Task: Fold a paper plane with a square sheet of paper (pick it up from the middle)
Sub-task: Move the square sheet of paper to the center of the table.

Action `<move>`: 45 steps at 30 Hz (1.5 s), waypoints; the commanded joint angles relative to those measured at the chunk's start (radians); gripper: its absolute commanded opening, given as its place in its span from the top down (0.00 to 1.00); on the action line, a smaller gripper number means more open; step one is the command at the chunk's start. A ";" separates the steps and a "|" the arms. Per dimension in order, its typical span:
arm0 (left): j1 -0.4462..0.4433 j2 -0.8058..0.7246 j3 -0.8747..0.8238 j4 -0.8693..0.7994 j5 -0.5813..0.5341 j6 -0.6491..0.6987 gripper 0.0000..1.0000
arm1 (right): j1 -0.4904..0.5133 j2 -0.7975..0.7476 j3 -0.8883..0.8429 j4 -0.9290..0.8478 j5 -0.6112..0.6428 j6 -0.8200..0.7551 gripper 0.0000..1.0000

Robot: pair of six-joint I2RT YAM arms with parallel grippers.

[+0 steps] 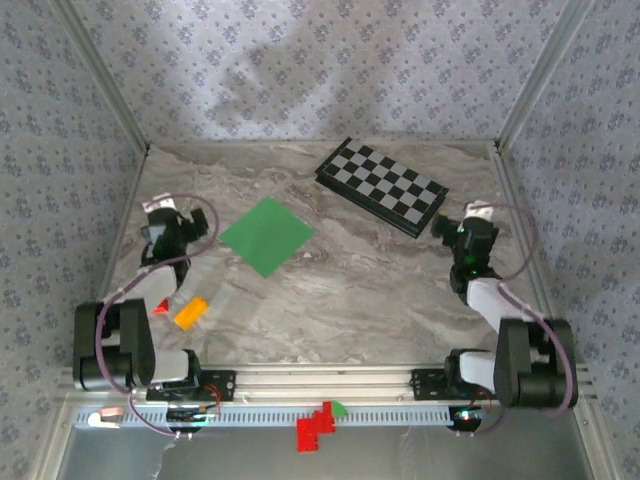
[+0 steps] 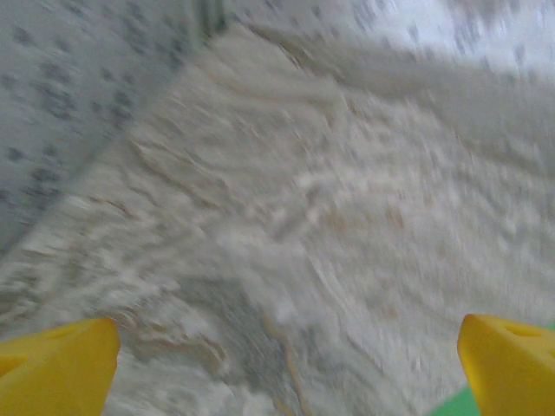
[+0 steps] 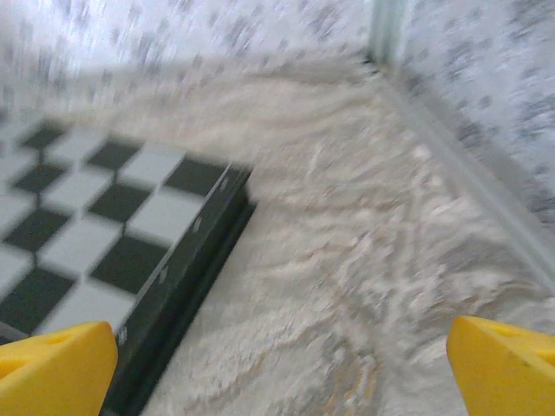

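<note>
The square sheet of paper (image 1: 266, 235) is plain bright green and lies flat on the marble table, left of centre, turned like a diamond. My left gripper (image 1: 163, 212) hovers just to its left, open, with bare table between its yellow fingertips (image 2: 56, 368). A sliver of the green sheet (image 2: 455, 406) shows at the lower right of the left wrist view. My right gripper (image 1: 474, 215) stands open at the far right, next to the checkerboard's near corner. Its yellow fingertips (image 3: 507, 368) are wide apart over bare table.
A black-and-white checkerboard (image 1: 382, 185) lies at the back right, its edge (image 3: 186, 260) close to the right gripper. A small orange block (image 1: 190, 312) and a tiny red piece (image 1: 159, 306) lie by the left arm. Patterned walls close in the table.
</note>
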 commanded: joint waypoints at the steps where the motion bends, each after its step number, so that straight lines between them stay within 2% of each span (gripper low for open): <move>1: 0.009 -0.073 0.054 -0.293 0.059 -0.140 0.00 | -0.056 -0.126 0.065 -0.296 -0.059 0.217 0.00; 2: -0.004 -0.092 0.063 -0.328 0.106 -0.163 0.00 | -0.031 -0.159 0.068 -0.303 -0.106 0.217 0.00; 4: -0.071 -0.115 0.084 -0.376 0.153 -0.159 0.00 | 0.084 -0.183 0.109 -0.352 -0.097 0.194 0.00; 6: -0.199 -0.112 0.122 -0.420 0.146 -0.082 0.00 | 0.263 -0.129 0.206 -0.450 -0.028 0.135 0.00; 9: -0.331 -0.046 0.207 -0.498 0.123 0.031 0.01 | 0.459 0.015 0.345 -0.545 -0.068 0.057 0.00; 11: -0.364 0.013 0.258 -0.537 0.147 0.091 0.00 | 0.533 0.093 0.417 -0.585 -0.106 0.018 0.00; 14: -0.381 0.103 0.327 -0.597 0.216 0.168 0.00 | 0.598 0.163 0.494 -0.626 -0.069 -0.005 0.00; 21: -0.383 0.362 0.523 -0.758 0.262 0.308 0.00 | 0.593 0.182 0.514 -0.633 -0.107 0.001 0.00; 26: -0.385 0.504 0.622 -0.846 0.270 0.309 0.01 | 0.554 0.163 0.477 -0.635 -0.115 0.030 0.00; 29: -0.393 0.553 0.656 -0.887 0.242 0.287 0.06 | 0.514 0.138 0.437 -0.612 -0.164 0.058 0.00; 38: -0.399 0.645 0.697 -0.939 0.249 0.160 0.13 | 0.377 0.105 0.358 -0.549 -0.338 0.136 0.00; 41: -0.411 0.648 0.688 -0.943 0.226 0.050 0.15 | 0.352 0.102 0.351 -0.559 -0.367 0.143 0.00; 45: -0.467 0.625 0.646 -0.968 0.125 -0.176 0.15 | 0.328 0.091 0.346 -0.576 -0.400 0.148 0.00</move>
